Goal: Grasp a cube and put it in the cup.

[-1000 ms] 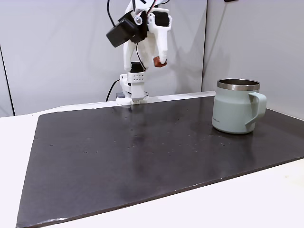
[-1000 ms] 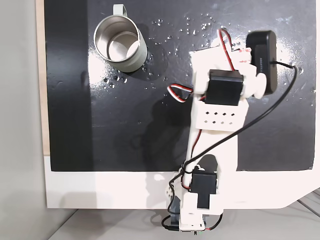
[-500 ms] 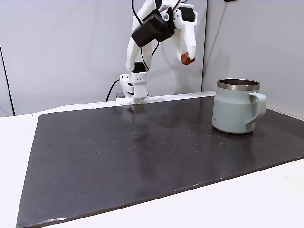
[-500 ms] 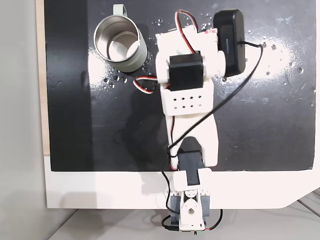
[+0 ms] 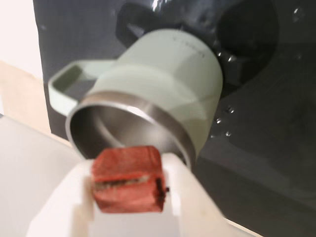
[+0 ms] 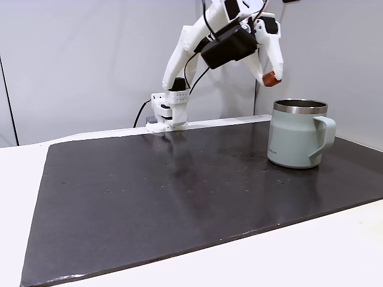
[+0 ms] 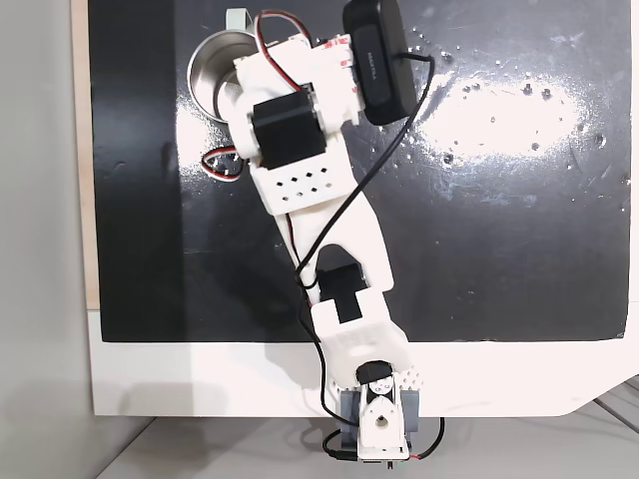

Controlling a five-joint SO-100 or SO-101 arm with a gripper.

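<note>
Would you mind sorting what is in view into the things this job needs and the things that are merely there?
Needed for the job:
- cube, clamped in the end effector, raised near the cup
- cup, upright on the mat

Merely there:
- dark mat under the cup
- white table
- black camera on the arm

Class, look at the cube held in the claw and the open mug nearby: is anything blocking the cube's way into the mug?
Nothing visible does. The claw holds the cube in the air, above the cup and just short of its rim; the cup's mouth is open, with bare steel showing inside.
</note>
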